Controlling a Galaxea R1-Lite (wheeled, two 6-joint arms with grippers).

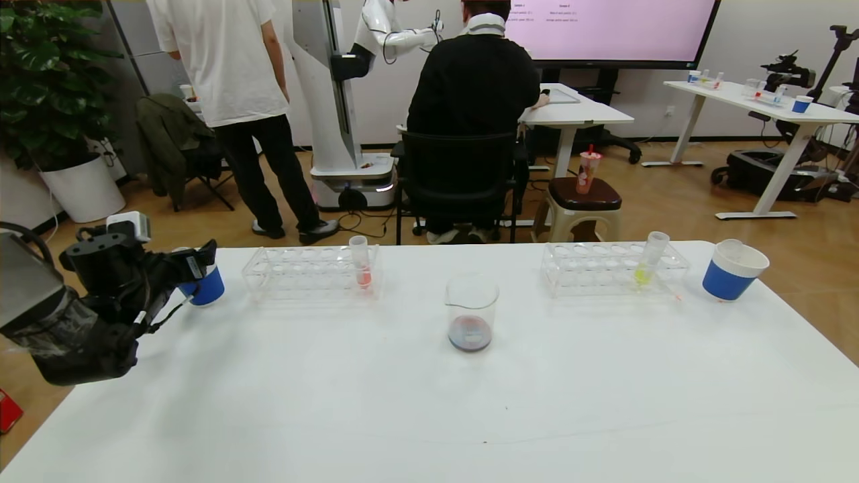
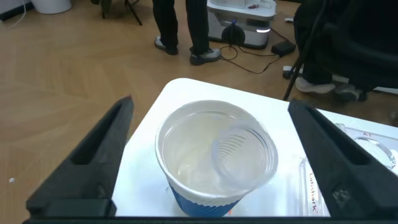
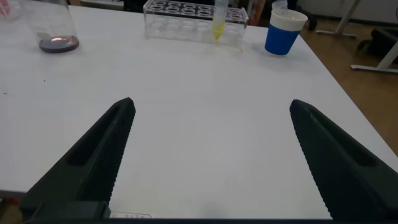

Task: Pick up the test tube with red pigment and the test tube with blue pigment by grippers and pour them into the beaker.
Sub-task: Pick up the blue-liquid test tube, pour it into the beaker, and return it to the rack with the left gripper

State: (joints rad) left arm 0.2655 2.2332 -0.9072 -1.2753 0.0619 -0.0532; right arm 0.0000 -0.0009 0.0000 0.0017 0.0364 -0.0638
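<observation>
While over paper cup (image 2: 214, 158), left gripper (image 2: 211, 155) wide, empty.

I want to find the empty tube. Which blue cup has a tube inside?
The blue paper cup at the table's left end, under the left gripper: an empty clear tube lies inside.

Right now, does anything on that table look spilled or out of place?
No spills show. One oddity: a clear test tube lies inside the blue paper cup, right below the open left gripper, not in a rack. The beaker stands upright, holding dark purplish liquid.
</observation>
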